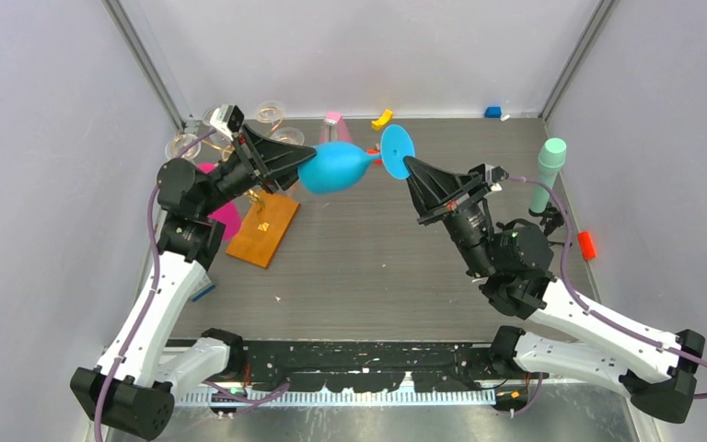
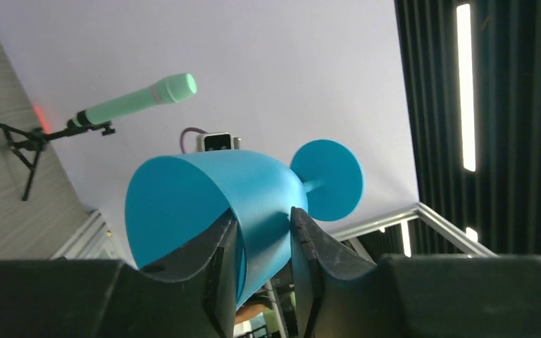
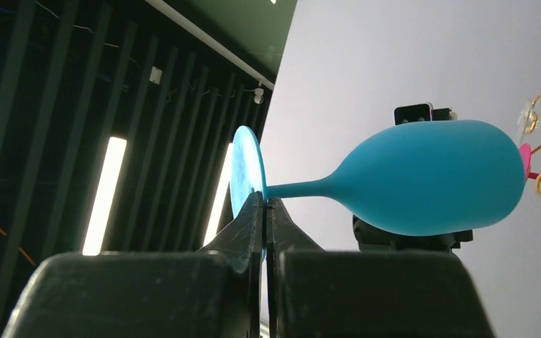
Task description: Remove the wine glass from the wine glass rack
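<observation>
The wine glass (image 1: 336,170) is being pinched, rim by the left gripper (image 1: 308,171), foot by the right gripper (image 1: 407,167), and a drop is being risked by uneven pulling.

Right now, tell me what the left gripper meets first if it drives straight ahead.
The wine glass, whose rim its jaws straddle; beyond the foot, likely the right gripper, though depth is unclear.

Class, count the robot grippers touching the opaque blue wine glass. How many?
2. The left gripper pinches the opaque blue wine glass at its bowl rim; the right gripper clamps its round foot. None appears hidden.
</observation>
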Robot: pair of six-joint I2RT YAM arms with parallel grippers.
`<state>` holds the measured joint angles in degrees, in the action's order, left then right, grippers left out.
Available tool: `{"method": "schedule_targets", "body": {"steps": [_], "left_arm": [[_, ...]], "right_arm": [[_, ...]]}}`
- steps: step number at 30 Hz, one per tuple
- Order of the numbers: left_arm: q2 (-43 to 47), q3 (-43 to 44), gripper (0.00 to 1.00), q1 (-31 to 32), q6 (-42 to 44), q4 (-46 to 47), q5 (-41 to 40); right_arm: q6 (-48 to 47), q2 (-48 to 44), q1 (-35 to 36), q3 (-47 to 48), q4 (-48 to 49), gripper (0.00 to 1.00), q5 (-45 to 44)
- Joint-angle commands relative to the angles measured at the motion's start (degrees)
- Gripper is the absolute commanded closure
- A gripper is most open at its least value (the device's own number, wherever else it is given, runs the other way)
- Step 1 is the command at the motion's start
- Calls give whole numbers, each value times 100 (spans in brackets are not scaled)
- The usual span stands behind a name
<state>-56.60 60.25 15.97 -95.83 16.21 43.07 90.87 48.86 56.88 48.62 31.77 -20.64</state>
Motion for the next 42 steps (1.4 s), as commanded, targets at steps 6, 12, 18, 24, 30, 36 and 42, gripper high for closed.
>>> {"method": "schedule_targets", "body": {"steps": [6,12,18,24,30,36,42], "left_arm": [[-56,223,100,100,-423,1510,349],[-89,443,100,100,630,889,219],[-422,1722,100,180,3729,-2422,-259],[-1302,2965,100,1389,6321,-4842,-2585],[-3145,4969,100,2486,7398,-6628,-4370],[-4733,6476,100,2895,7754,-7550,-5483],[-5319,6355,100,2991,7665,-7307,-5856]], "right_arm": [[360,-62,25,-812,498,100,-399],[-91,-269,25,-795,-71,63,-579],[-636,-948,25,-669,-3002,15,-1413],[-927,-1176,25,-289,-5845,20,-2431],[-1195,-1065,25,-53,-6764,25,-2958],[-1185,-886,25,-46,-6892,26,-3074],[-1081,-819,25,-108,-6889,27,-2940]]}}
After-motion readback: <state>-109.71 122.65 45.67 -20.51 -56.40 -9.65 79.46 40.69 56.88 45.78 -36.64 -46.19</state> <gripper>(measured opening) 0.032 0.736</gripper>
